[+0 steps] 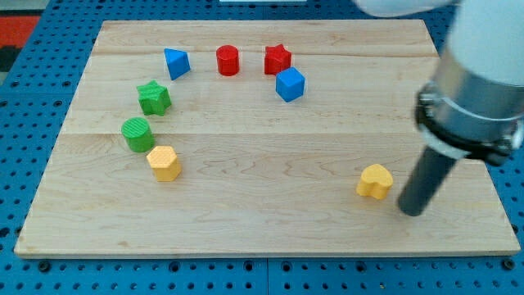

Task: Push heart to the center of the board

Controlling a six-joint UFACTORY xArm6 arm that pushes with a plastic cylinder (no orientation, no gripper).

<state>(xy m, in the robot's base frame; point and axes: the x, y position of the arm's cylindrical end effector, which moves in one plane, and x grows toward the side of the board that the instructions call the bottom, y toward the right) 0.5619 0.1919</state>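
A yellow heart block [375,181] lies on the wooden board [270,221] at the view's lower right. My tip [412,210] rests on the board just right of the heart and slightly below it, with a small gap between them. The dark rod rises up and to the right into the grey arm body [479,90].
An arc of blocks lies on the left and top: a yellow hexagon [164,162], a green cylinder [137,133], a green star [154,97], a blue triangle [176,63], a red cylinder [228,60], a red star [277,59] and a blue cube [290,84].
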